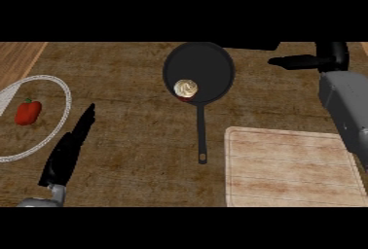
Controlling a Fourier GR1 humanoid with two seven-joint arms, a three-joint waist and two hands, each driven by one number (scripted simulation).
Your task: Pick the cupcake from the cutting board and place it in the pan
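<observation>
Counter: brown, mottled stone-like top [129,155] is filling nearly the whole view; a strip of lighter wood [18,56] is showing at the far left corner.
Room: nothing beyond the countertop is showing, so I cannot tell what is around it.
Board: pale wooden cutting board [287,168] is lying at the near right, and nothing is sitting on it now.
Pan: black pan [208,63] is sitting far of centre, its handle pointing toward the near side, just left of the board.
Cupcake: cupcake [186,88] is resting inside the pan, toward its near-left part, pale top up with a bit of red wrapper peeking out below.
Right hand: right hand [316,59] is hanging at the far right, well apart from the cupcake and just beyond the pan's rim; its fingers are looking straight and spread, holding nothing.
Left hand: left hand [68,148] is resting at the near left, fingers straight and pointing far, holding nothing.
Plate: white-rimmed plate [63,112] is lying at the left edge with a red pepper [28,112] on it.
Progress: judging by this, the placing is looking done; the cupcake is off the board and in the pan.
Left to do: seemingly nothing.
</observation>
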